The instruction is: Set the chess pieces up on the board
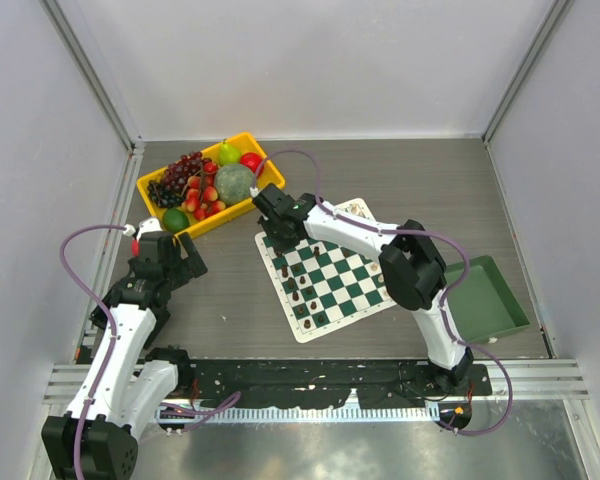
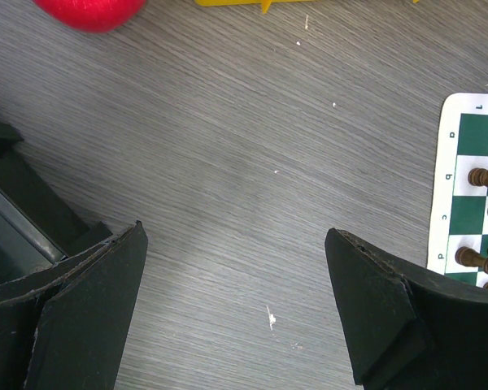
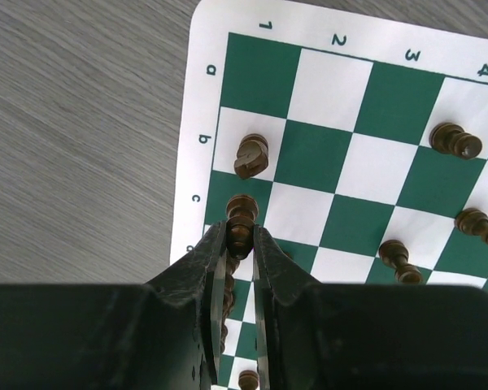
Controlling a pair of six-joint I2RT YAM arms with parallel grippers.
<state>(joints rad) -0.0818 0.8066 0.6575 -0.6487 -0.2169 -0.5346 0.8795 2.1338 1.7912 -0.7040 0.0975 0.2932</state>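
The green-and-white checkered board (image 1: 311, 335) lies right of centre on the table, with dark brown chess pieces (image 1: 302, 296) along its left side. My right gripper (image 3: 241, 236) hovers over the board's far-left corner (image 1: 272, 215) and is shut on a dark brown piece (image 3: 241, 213) above the c square at the board's (image 3: 325, 81) edge. A dark knight (image 3: 251, 155) stands beside it on b. More dark pieces (image 3: 454, 140) stand further along. My left gripper (image 2: 236, 244) is open over bare table, left of the board (image 2: 451, 162). Some cream pieces show.
A yellow tray (image 1: 268, 160) of toy fruit sits at the back left, with a red fruit (image 2: 89, 10) near my left gripper. A plain green tray (image 1: 490, 300) lies at the right edge.
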